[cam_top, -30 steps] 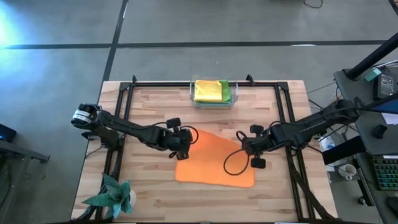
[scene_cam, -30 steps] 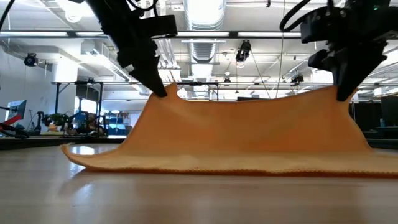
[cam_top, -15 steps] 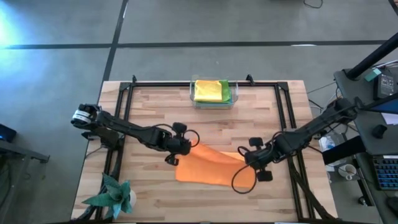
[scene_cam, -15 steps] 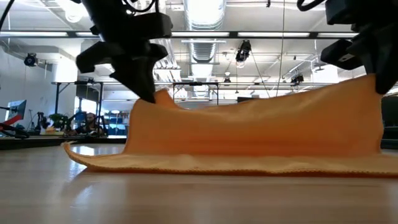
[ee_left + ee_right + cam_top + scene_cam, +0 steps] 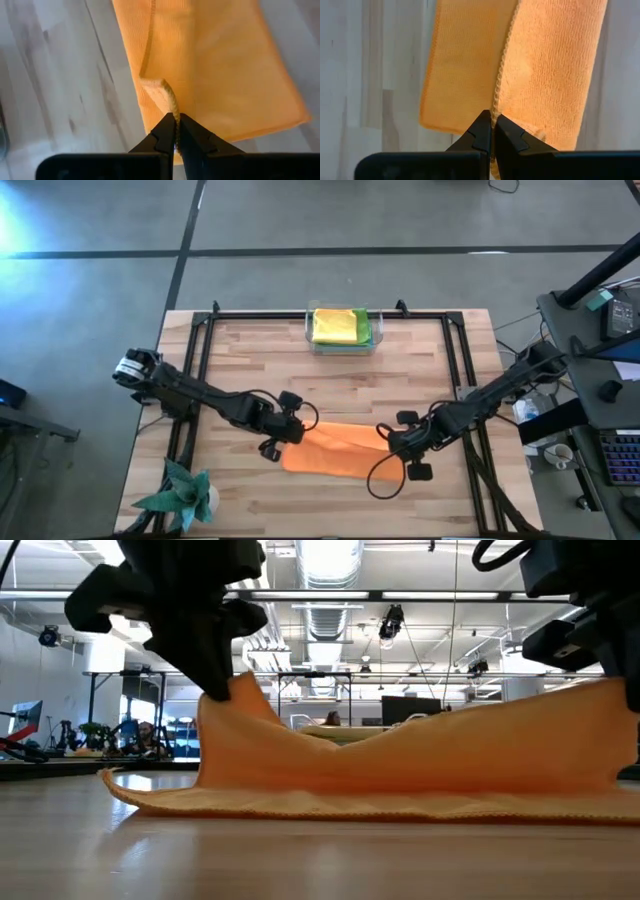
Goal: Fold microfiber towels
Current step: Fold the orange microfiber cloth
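Left tool (image 5: 288,438), right tool (image 5: 395,442), both pinching orange towel (image 5: 340,452) corners

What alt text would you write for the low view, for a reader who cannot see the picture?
Seen level across the wooden table, two dark grippers hold up one edge of an orange towel, while its other edge lies flat on the table. The left gripper pinches one raised corner and the right gripper the other, with the cloth sagging between them.

No readable text, labels, brands, numbers or signs anywhere in views.
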Motion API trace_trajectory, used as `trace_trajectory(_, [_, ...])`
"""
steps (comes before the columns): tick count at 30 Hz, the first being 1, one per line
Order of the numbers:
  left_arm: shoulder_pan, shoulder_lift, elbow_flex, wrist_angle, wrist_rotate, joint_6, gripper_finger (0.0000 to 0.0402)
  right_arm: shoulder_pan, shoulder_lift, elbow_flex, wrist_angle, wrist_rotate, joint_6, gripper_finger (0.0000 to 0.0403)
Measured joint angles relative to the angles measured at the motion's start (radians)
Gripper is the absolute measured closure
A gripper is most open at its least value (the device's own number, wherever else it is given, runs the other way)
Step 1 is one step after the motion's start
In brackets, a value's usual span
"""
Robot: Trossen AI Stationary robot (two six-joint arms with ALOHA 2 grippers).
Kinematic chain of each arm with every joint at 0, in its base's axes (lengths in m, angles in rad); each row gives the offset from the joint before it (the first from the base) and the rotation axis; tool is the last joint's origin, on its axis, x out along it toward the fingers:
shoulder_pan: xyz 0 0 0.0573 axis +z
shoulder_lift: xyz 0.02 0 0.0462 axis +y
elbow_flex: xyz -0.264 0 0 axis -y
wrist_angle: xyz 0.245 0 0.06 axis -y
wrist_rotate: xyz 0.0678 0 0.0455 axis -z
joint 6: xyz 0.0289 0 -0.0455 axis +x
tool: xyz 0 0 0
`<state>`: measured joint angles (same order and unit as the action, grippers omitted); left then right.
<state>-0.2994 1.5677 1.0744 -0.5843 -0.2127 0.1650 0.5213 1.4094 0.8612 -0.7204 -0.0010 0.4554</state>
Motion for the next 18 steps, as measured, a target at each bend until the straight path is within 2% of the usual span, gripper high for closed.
trace_trajectory(11, [-0.024, 0.0, 0.0, 0.029, 0.126, 0.0, 0.0395, 0.016, 0.006, 0.0, 0.002, -0.003, 0.126, 0.0394])
trace_trajectory(18, [-0.031, 0.001, 0.0, 0.037, 0.13, 0.0, 0.0395, 0.038, 0.006, 0.0, 0.002, -0.001, 0.155, 0.0394])
